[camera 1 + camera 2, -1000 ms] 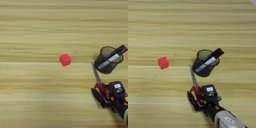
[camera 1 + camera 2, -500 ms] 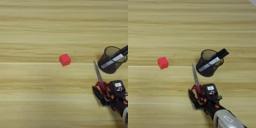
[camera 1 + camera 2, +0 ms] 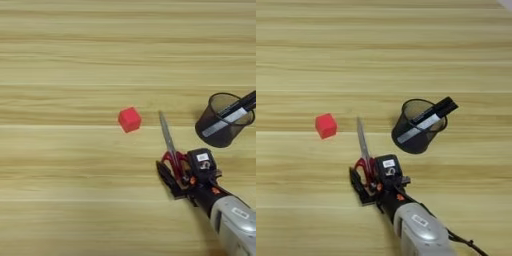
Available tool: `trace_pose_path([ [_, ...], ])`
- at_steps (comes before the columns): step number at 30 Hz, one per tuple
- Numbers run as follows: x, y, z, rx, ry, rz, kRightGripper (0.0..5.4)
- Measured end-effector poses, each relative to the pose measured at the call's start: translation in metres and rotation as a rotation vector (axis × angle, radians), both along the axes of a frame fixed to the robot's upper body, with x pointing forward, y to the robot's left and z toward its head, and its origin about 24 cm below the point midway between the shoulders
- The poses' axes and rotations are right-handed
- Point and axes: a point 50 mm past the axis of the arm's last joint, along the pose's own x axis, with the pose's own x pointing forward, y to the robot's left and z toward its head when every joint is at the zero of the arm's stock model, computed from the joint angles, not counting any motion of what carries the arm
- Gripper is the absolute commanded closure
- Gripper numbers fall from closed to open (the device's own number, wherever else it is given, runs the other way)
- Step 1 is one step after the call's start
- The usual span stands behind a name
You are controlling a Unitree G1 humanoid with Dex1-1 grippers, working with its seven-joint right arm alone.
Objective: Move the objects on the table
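Observation:
My right gripper (image 3: 182, 170) comes in from the lower right and is shut on the red handles of the steel scissors (image 3: 166, 135), one black finger on each side of them. The closed blades point away from me. Their tip ends just right of the small red cube (image 3: 130, 119), which sits alone on the table (image 3: 75, 60). To the right stands the black wire-mesh pen cup (image 3: 415, 132), with the white marker (image 3: 426, 120) leaning out of it, black cap up and to the right. In the right eye view the gripper (image 3: 373, 175) is below and left of the cup.
My silver forearm (image 3: 418, 230) crosses the lower right corner of the table. Bare wood planks stretch across the far half and the whole left side.
My gripper has carried the scissors to the left, away from the pen cup and closer to the red cube. The cube has stayed put; cup and marker have shifted a little to the right.

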Motion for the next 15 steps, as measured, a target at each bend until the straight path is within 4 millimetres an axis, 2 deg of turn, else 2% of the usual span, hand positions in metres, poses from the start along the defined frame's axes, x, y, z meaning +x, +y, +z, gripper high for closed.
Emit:
trace_pose_path([
  [15,0.013,0.02,-0.002,0.025,-0.017,0.009,1.55],
])
